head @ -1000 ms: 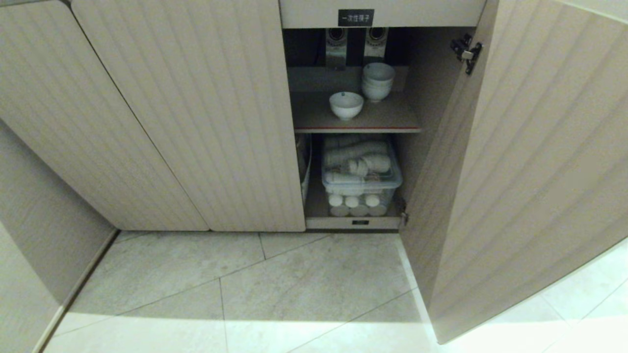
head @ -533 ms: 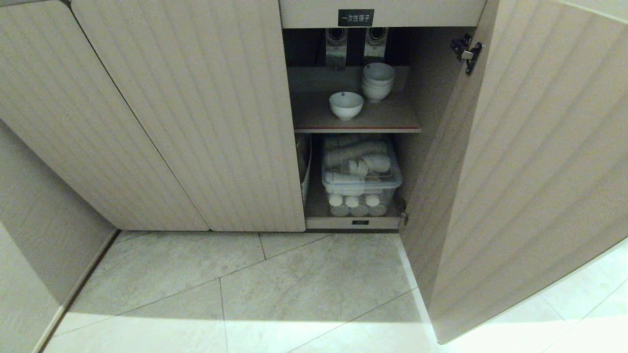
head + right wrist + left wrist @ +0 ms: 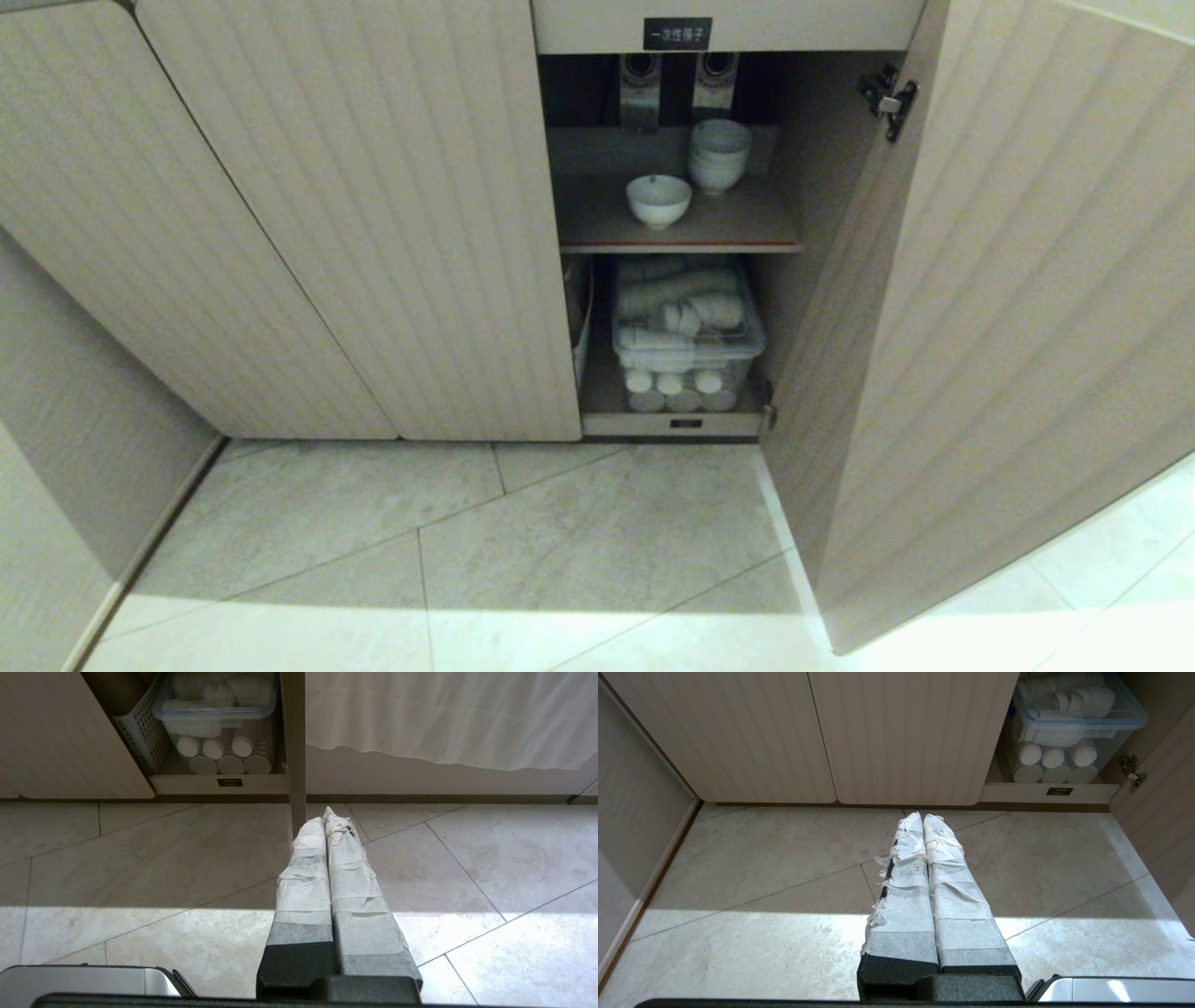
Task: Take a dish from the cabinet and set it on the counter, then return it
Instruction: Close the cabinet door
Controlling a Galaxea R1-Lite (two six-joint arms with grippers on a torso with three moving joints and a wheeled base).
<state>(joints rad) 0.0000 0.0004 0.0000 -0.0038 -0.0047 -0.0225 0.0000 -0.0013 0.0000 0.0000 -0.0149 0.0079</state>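
The dish (image 3: 658, 200), a single white bowl, stands on the upper shelf (image 3: 747, 229) of the open cabinet (image 3: 373, 233). Neither arm shows in the head view. My left gripper (image 3: 922, 817) hangs low over the floor tiles in front of the shut doors, its taped fingers pressed together and empty. My right gripper (image 3: 323, 814) hangs likewise over the tiles near the edge of the open door (image 3: 293, 765), shut and empty. The counter is out of view.
A nested stack of white bowls (image 3: 719, 154) stands behind the dish. Below the shelf sits a clear lidded tub (image 3: 686, 327) of white cups (image 3: 680, 390). The open door (image 3: 1008, 308) swings out on the right. A white curtain (image 3: 448, 714) hangs beyond it.
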